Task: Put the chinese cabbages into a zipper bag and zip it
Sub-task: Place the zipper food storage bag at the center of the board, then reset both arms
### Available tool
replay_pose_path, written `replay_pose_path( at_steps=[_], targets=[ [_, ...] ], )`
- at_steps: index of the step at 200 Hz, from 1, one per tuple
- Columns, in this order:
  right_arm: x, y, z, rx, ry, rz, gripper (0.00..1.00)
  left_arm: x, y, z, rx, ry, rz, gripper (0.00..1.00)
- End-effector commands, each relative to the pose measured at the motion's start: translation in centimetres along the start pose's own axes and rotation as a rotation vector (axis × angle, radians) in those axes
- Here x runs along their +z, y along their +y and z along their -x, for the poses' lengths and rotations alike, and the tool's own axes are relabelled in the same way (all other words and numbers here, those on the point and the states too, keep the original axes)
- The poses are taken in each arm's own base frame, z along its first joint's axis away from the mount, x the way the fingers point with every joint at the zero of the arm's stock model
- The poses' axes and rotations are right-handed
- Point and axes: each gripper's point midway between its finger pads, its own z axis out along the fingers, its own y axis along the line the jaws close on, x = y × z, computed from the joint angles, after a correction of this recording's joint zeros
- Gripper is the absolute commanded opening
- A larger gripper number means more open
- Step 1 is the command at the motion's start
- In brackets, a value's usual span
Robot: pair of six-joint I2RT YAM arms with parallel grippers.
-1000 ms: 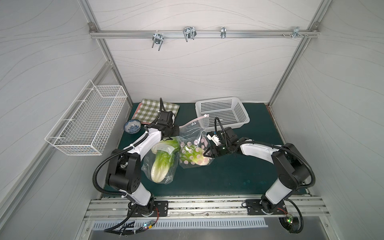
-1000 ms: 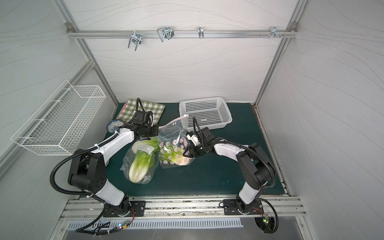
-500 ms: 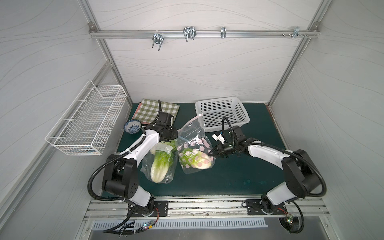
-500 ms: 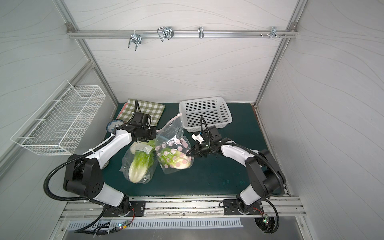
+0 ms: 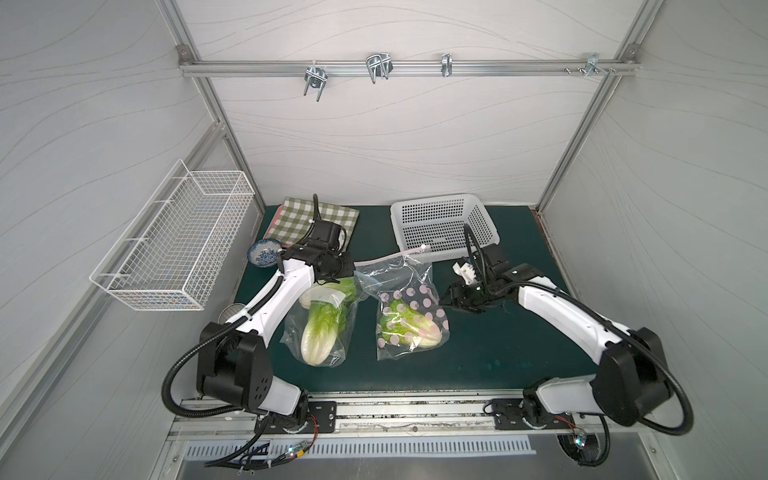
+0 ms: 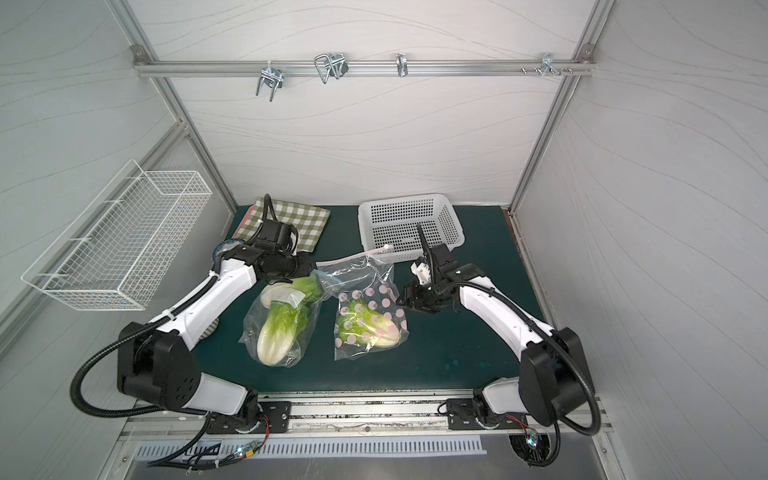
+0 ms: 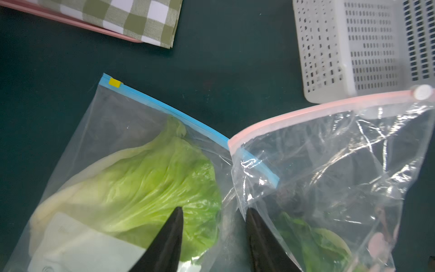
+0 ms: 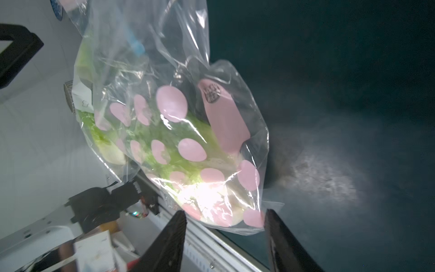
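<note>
The chinese cabbages (image 5: 409,330) lie inside a clear zipper bag (image 5: 399,291) printed with pink dots, on the green mat in both top views (image 6: 368,328). Its pink zip strip (image 7: 329,108) looks pressed together, with the white slider (image 5: 423,247) at the end by the basket. My left gripper (image 5: 349,270) is open at the bag's other top corner; in the left wrist view the bag's edge lies against one of the fingers (image 7: 259,235). My right gripper (image 5: 451,299) is open just right of the bag, and the bag's bottom corner (image 8: 249,219) sits ahead of its jaws.
A second clear bag with a blue zip (image 7: 164,108) holds a larger cabbage (image 5: 318,336) under my left forearm. A white perforated basket (image 5: 442,226) stands at the back, a checked cloth (image 5: 322,218) back left, a small patterned bowl (image 5: 262,253) beside it. A wire basket (image 5: 178,245) hangs on the left wall.
Both grippers have opened. The right gripper has drawn back to the right, away from the dotted bag, and the bag has settled onto the mat.
</note>
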Motion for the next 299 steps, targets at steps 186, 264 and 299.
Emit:
replay_pose_path(
  at_steps=[186, 264, 299],
  targets=[
    [-7.5, -19.1, 11.4, -0.282, -0.965, -0.691, 0.74, -0.9, 15.5, 0.2, -0.033, -0.880, 0.577, 0.78],
    [-3.0, -21.3, 12.2, -0.337, -0.924, -0.655, 0.81, 5.0, 17.5, 1.6, -0.044, -0.713, 0.393, 1.00],
    [-3.4, -22.3, 12.3, -0.273, -0.909, -0.666, 0.99, 4.9, 17.3, 1.7, -0.037, -0.721, 0.394, 1.00]
  ],
)
